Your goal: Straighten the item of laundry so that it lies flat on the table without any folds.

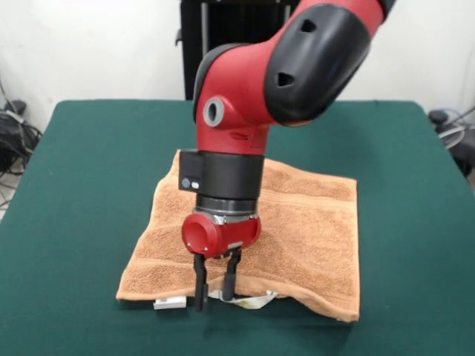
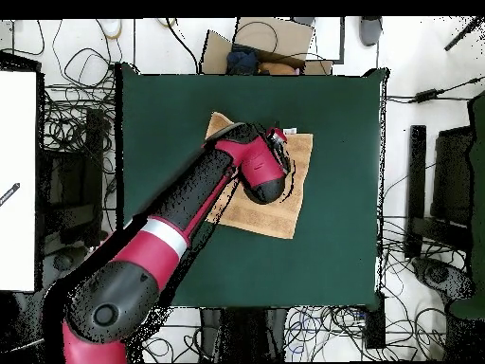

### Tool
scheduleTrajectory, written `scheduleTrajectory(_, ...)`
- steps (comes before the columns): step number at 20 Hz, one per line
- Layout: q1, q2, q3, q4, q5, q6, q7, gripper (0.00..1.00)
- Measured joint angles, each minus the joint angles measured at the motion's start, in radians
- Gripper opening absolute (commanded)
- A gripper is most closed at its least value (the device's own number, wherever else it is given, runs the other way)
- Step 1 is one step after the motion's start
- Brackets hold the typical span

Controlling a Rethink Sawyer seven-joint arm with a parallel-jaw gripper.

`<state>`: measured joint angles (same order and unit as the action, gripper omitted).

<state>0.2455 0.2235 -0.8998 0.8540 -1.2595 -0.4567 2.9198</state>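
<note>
The orange-tan towel lies in the middle of the green table, roughly square, with a woven band across its far part. Its near edge looks thick and slightly lifted. A small white tag and a white strip stick out from under that edge. My gripper points straight down over the near edge, left of its middle. The fingers stand apart, tips at towel level. In the overhead view the arm covers much of the towel, and the gripper is at the towel's top edge.
The table has wide bare green felt on all sides of the towel. Cables and equipment lie on the floor around the table. A cardboard box sits beyond the table's edge at the top of the overhead view.
</note>
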Motion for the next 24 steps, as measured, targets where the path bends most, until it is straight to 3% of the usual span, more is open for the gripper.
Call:
scheduleTrajectory(1,0.001,-0.001,0.0,0.0,-0.008,0.0,0.028,1.0)
scheduleTrajectory(2,0.004,-0.003,0.0,0.0,-0.035,0.0,0.151,1.0)
scheduleTrajectory(4,0.003,-0.006,0.0,0.001,-0.045,0.0,0.28,1.0)
scheduleTrajectory(9,-0.003,-0.01,0.0,0.008,-0.044,0.0,0.464,1.0)
scheduleTrajectory(24,-0.013,0.006,0.0,0.011,-0.085,-0.007,0.478,1.0)
